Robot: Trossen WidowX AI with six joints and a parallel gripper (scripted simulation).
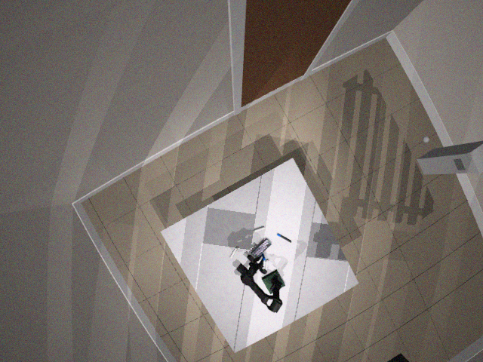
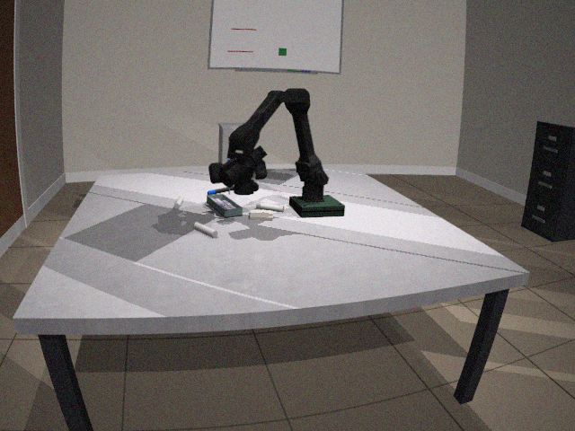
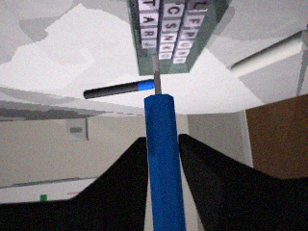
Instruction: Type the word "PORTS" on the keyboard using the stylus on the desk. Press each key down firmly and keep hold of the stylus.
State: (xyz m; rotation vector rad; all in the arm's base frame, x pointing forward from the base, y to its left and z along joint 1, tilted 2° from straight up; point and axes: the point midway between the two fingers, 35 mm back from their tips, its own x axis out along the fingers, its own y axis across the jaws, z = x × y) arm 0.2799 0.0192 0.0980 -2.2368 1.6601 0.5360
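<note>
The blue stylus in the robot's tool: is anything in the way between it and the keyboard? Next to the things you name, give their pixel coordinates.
Nothing visible stands between the blue stylus (image 3: 164, 159) and the keyboard (image 1: 264, 245) (image 2: 222, 204) (image 3: 143, 64). The black pen with the blue end (image 1: 284, 237) (image 3: 113, 89) lies off to the side.

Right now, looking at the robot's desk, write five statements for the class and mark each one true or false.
1. The gripper is shut on the blue stylus. True.
2. The black pen with a blue end lies on top of the keyboard. False: it lies on the desk beside it.
3. The arm stands on a green base. True.
4. The whiteboard shows a green circle. False: the green mark is a square.
5. The filing cabinet is white. False: it is dark.
</note>
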